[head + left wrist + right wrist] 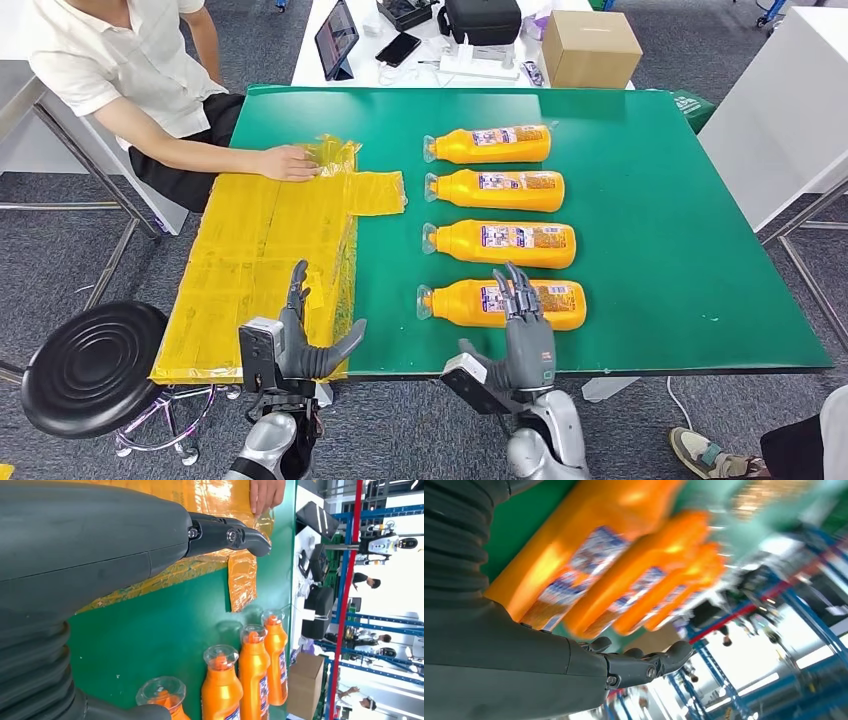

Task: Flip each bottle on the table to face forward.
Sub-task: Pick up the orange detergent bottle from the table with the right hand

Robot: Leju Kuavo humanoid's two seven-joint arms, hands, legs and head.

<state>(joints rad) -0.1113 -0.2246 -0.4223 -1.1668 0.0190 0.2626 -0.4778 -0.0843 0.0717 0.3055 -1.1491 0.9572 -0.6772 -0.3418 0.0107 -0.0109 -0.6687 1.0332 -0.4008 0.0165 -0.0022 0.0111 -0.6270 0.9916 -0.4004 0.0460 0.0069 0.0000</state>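
nearest bottle (500, 303): lying on green table (650, 250), just under right hand's fingertips
right hand (523, 330): fingers spread, holding nothing
left hand (300, 335): open, empty, over table's near-left edge

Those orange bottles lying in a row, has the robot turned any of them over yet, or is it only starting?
It looks like an early stage. All four bottles lie on the green table with printed labels up; which face counts as front I cannot tell. The right hand hovers open over the nearest bottle, holding nothing. The left hand waits open by the yellow sheet. The other three bottles lie untouched.
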